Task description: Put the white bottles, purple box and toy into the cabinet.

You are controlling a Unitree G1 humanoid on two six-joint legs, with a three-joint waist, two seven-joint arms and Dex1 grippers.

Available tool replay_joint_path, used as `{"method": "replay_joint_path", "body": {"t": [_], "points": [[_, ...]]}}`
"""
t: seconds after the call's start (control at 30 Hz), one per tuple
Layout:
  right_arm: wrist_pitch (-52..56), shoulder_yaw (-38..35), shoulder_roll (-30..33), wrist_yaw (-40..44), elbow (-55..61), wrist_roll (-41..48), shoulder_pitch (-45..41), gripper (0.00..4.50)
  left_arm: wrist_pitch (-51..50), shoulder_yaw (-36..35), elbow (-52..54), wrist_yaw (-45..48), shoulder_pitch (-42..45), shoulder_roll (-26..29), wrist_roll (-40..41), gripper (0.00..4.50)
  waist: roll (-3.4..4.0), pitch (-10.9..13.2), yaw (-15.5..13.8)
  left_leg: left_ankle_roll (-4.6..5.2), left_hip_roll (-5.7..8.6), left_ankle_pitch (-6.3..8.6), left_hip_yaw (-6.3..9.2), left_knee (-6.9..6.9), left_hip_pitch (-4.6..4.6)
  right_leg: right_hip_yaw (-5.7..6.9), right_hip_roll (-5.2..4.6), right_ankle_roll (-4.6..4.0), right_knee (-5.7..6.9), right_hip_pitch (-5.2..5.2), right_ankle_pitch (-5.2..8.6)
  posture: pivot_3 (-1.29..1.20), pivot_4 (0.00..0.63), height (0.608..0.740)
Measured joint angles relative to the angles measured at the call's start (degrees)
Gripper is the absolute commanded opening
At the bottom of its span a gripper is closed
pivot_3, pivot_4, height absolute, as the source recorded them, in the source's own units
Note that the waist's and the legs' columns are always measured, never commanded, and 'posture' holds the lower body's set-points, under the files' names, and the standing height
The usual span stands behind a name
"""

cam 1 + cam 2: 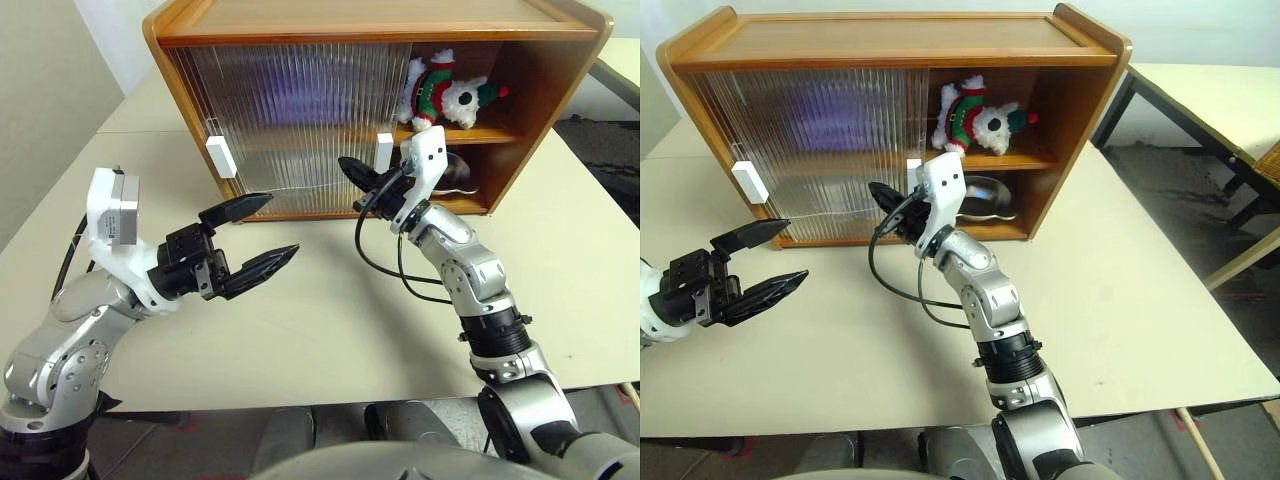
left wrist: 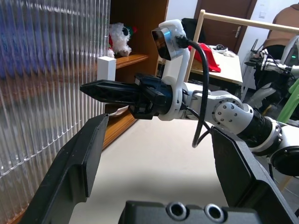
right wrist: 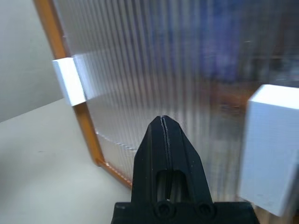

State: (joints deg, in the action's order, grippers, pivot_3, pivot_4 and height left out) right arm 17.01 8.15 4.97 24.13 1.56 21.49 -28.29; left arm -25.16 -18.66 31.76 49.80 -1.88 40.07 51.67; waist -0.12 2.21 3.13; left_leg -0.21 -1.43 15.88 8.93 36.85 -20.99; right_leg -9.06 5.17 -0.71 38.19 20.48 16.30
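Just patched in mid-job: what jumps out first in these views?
The cabinet stands at the table's far side, its ribbed doors slid left and the right half open; the toy lies on the upper shelf there, and a purple blur shows behind the doors. The right gripper, jaws shut, points at the door beside a white handle. The left gripper hovers open over the table.

- We see our left claw [image 2: 154, 168] with its two black fingers [image 2: 74, 168] spread wide over the pale desk [image 2: 154, 154].
- Our right claw [image 2: 93, 89], fingers pressed together, points at the cabinet's [image 2: 140, 28] ribbed door [image 2: 46, 70], near its white handle [image 2: 107, 68].
- The toy [image 2: 119, 39] lies on the upper shelf.
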Motion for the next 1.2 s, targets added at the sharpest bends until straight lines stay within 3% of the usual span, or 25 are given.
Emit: {"method": "replay_joint_path", "body": {"t": [0.8,1.2], "points": [[0.0,-3.3,-0.2,-3.9,-2.4,-2.4,0.2,0.02,1.0,0.0,-0.7,2.5,-1.3,-0.7,-0.7,4.5,-0.03,0.2,-0.2,-0.04,-0.02,-0.02,0.06,-0.01,0.0,0.07,-0.01,-0.04,0.0,-0.01,0.02,-0.06,0.075,0.74],[1.3,-7.8,-6.0,-8.5,-2.4,1.0,0.2,0.02,2.1,0.0,-1.0,3.5,-2.0,-0.8,-1.3,4.5,-0.04,0.3,-0.2,-0.07,-0.05,-0.04,0.07,-0.01,-0.02,0.09,-0.01,-0.17,0.0,0.07,0.0,-0.06,0.074,0.74]]}}
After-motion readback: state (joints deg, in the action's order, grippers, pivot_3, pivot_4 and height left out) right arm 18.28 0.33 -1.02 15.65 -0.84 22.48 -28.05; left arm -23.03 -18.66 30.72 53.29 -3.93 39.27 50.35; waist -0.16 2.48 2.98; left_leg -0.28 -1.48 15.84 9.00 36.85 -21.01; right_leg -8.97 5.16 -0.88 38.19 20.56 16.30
